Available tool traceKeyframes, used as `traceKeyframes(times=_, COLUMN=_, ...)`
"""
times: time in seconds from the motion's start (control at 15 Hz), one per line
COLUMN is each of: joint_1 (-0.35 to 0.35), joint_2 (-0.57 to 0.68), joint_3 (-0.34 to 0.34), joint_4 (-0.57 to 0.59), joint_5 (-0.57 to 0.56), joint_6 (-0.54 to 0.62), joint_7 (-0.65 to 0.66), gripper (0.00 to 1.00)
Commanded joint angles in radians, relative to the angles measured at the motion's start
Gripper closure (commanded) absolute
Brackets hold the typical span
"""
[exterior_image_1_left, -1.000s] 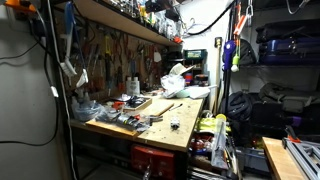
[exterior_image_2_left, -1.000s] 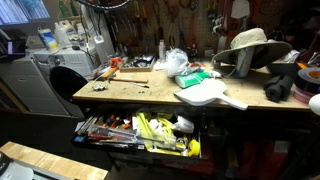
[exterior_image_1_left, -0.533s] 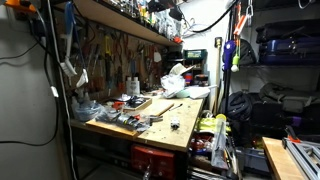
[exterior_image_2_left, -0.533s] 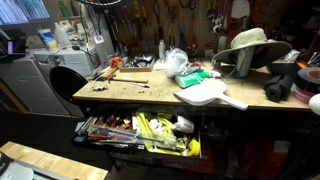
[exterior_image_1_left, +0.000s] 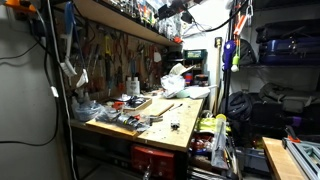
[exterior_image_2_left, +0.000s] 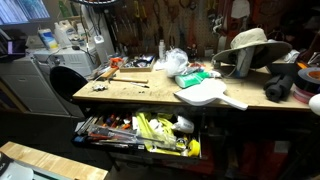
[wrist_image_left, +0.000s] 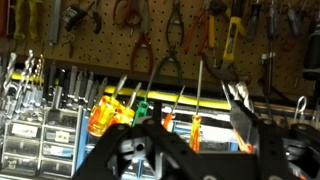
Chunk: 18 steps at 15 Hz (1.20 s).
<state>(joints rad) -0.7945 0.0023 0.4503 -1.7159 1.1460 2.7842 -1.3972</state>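
My gripper (wrist_image_left: 195, 135) shows in the wrist view as two dark fingers at the bottom edge, spread apart with nothing between them. It faces a pegboard (wrist_image_left: 150, 30) hung with pliers and cutters. Below the pegboard is a row of screwdrivers (wrist_image_left: 150, 105) with orange and green handles, which are the nearest things to the fingers. In an exterior view the arm (exterior_image_1_left: 172, 10) is raised high, near the upper shelf above the workbench (exterior_image_1_left: 185, 125). The gripper touches nothing.
The wooden workbench (exterior_image_2_left: 150, 92) is cluttered with tools, a white plastic bag (exterior_image_2_left: 172, 62), a hat (exterior_image_2_left: 250, 45) and a white paddle-shaped board (exterior_image_2_left: 208, 95). An open drawer of tools (exterior_image_2_left: 140, 130) juts out below. A small-parts cabinet (wrist_image_left: 30, 140) stands under the pegboard.
The arm near the upper shelf has shifted slightly to the right. Nothing on the bench has moved.
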Motion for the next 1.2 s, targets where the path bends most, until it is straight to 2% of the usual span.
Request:
traceKeyframes(times=0.0, joint_1=-0.028, joint_2=-0.083, joint_3=-0.03, joint_4=-0.118, joint_5=-0.065, joint_6=-0.091, joint_7=0.035, gripper=0.01)
traceKeyframes(times=0.13, joint_1=-0.04, joint_2=-0.109, joint_3=-0.045, joint_4=-0.156, joint_5=-0.138, joint_6=-0.188, joint_7=0.068, gripper=0.0)
traceKeyframes(times=0.47, joint_1=-0.077, joint_2=-0.157, joint_3=-0.062, joint_4=-0.206, joint_5=-0.462, joint_6=-0.362, joint_7=0.235, gripper=0.0)
traceKeyframes(times=0.53, joint_1=0.097, joint_2=-0.154, joint_3=-0.23, joint_4=-0.202, joint_5=-0.561, joint_6=-0.39, joint_7=0.293, gripper=0.0)
traceKeyframes(times=0.6, joint_1=0.119, joint_2=-0.156, joint_3=-0.254, joint_4=-0.194, joint_5=-0.638, joint_6=-0.431, joint_7=0.336, gripper=0.0)
traceKeyframes(times=0.67, joint_1=0.002, joint_2=-0.164, joint_3=-0.144, joint_4=-0.185, joint_5=-0.685, joint_6=-0.484, joint_7=0.365, gripper=0.0)
traceKeyframes(times=0.73, joint_1=0.023, joint_2=-0.165, joint_3=-0.16, joint_4=-0.176, joint_5=-0.75, joint_6=-0.528, joint_7=0.407, gripper=0.0)
traceKeyframes(times=0.8, joint_1=0.197, joint_2=-0.16, joint_3=-0.319, joint_4=-0.169, joint_5=-0.844, joint_6=-0.561, joint_7=0.466, gripper=0.0)
traceKeyframes(times=0.87, joint_1=0.222, joint_2=-0.16, joint_3=-0.339, joint_4=-0.157, joint_5=-0.909, joint_6=-0.614, joint_7=0.505, gripper=0.0)
traceKeyframes(times=1.13, joint_1=0.395, joint_2=-0.116, joint_3=-0.486, joint_4=-0.085, joint_5=-1.098, joint_6=-0.824, joint_7=0.628, gripper=0.0)
